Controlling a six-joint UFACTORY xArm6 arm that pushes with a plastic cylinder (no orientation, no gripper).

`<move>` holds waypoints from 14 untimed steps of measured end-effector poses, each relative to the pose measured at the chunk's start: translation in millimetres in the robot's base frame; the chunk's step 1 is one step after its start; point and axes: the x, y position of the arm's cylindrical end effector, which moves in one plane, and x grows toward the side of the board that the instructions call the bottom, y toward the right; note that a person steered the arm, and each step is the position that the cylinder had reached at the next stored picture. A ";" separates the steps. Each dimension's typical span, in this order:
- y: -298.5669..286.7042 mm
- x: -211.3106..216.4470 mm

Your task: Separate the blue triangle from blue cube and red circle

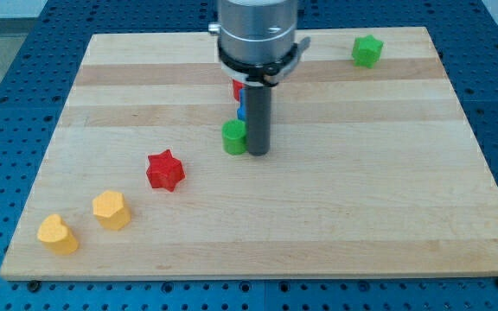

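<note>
My tip (258,153) rests on the board near its middle, just right of a green block (233,137) and touching or nearly touching it. Behind the rod, toward the view's top, a sliver of a blue block (241,112) and a sliver of a red block (237,88) show at the rod's left edge. The rod and arm body hide most of them, so I cannot tell their shapes or which blue block this is. No other blue block shows.
A red star (164,169) lies left of centre. Two yellow blocks (111,209) (57,234) sit at the view's bottom left. A green star-like block (367,50) sits at the top right. The wooden board (361,199) lies on a blue perforated table.
</note>
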 end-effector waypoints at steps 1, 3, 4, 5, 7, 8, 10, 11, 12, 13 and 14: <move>-24.9 -4.5; -63.3 -9.9; -27.3 -5.3; 32.4 -3.2; 72.9 -11.0; 101.9 -60.9; 77.1 -146.6; 42.3 -152.2; 2.1 -152.0; -31.7 -152.0; -58.3 -151.3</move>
